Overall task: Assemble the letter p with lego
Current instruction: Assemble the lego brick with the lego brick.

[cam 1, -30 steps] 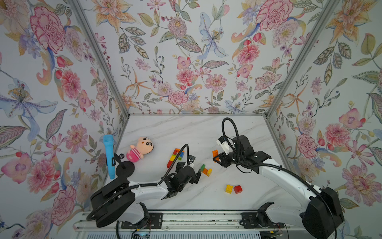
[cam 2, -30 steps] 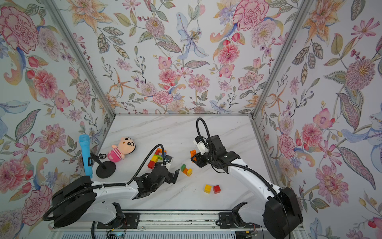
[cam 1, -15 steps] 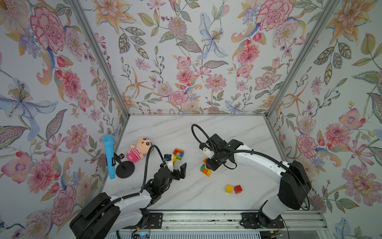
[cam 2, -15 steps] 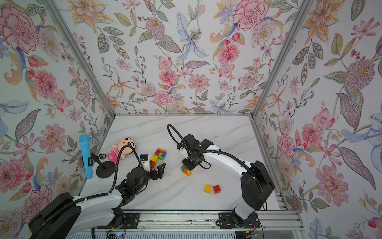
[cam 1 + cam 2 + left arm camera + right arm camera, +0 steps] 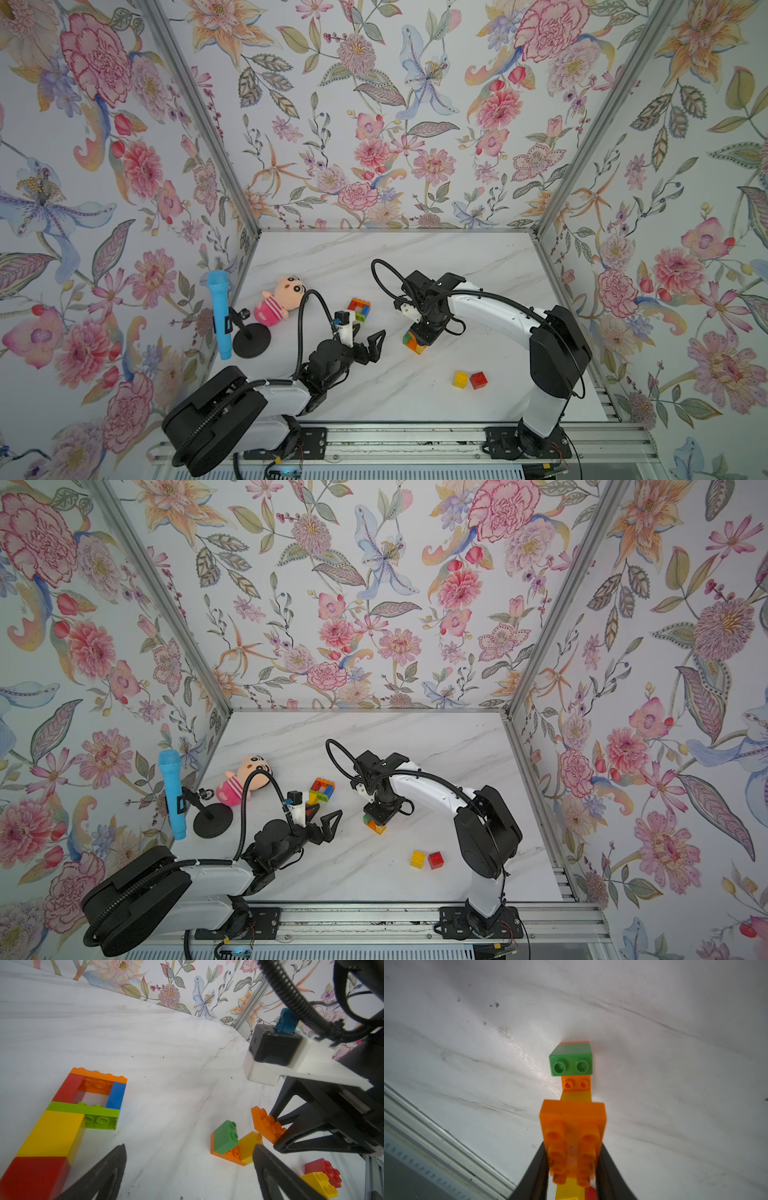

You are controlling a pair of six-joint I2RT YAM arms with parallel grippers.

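My right gripper (image 5: 572,1159) is shut on an orange lego brick (image 5: 572,1124), held tilted just over a small cluster (image 5: 413,344) of a green brick (image 5: 225,1136) and a yellow one (image 5: 248,1145) on an orange plate. Whether the held brick touches the cluster is unclear. Left of it, my left gripper (image 5: 189,1147) stands open over bare table with nothing between its fingers. A flat p-shaped lego assembly (image 5: 359,309) of red, orange, blue, green and yellow bricks lies behind the left gripper. Two loose bricks, yellow (image 5: 460,379) and red (image 5: 478,379), sit near the front.
A pink plush doll (image 5: 278,299) lies at the left. Beside it a blue microphone (image 5: 219,311) stands on a black round stand (image 5: 251,340) against the left wall. A metal rail (image 5: 395,436) runs along the table's front edge.
The right gripper has carried the orange brick left and down to the green, orange and yellow cluster. The left gripper has drawn back left from that cluster, staying open.
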